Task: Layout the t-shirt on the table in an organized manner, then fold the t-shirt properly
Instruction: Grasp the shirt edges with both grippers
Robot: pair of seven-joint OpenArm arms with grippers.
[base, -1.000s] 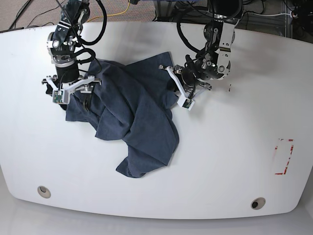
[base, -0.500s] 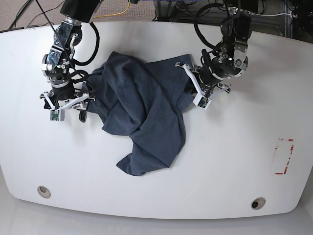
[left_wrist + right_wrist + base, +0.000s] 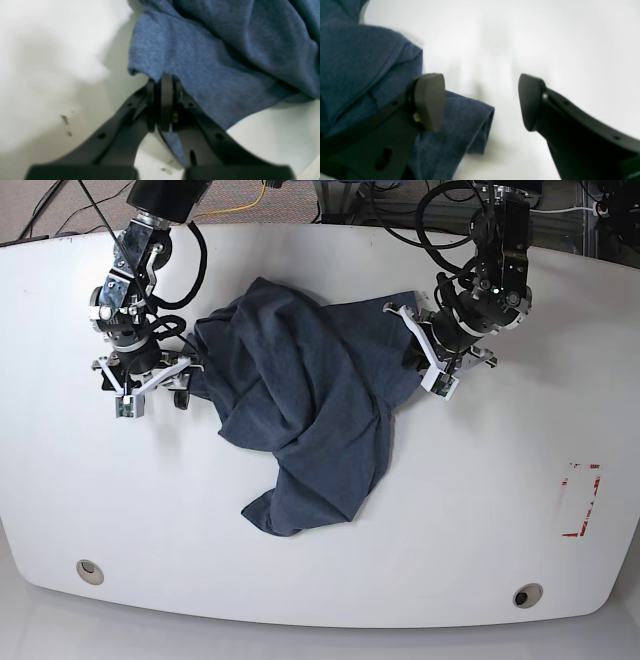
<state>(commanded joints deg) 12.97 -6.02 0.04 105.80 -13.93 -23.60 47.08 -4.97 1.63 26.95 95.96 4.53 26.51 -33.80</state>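
The dark slate-blue t-shirt (image 3: 300,400) lies crumpled in a heap on the white table (image 3: 480,500). My left gripper (image 3: 412,352) is at the heap's right edge. In the left wrist view this left gripper (image 3: 163,83) is shut on a fold of the t-shirt (image 3: 205,62). My right gripper (image 3: 180,380) sits at the heap's left edge. The right wrist view shows that right gripper (image 3: 480,102) open above bare table, with a folded edge of the t-shirt (image 3: 370,75) under its left finger (image 3: 430,100). No lettering or tag shows.
Two round grey grommets (image 3: 90,570) (image 3: 527,595) sit near the table's front edge. A red-taped rectangle (image 3: 580,500) marks the right side. Small dark specks (image 3: 65,120) dot the table beside the left gripper. Cables and frame lie beyond the far edge.
The left gripper has moved right and away, dragging the t-shirt's right edge with it. Most of the heap has shifted right, and its left part has mostly pulled back from under the right gripper.
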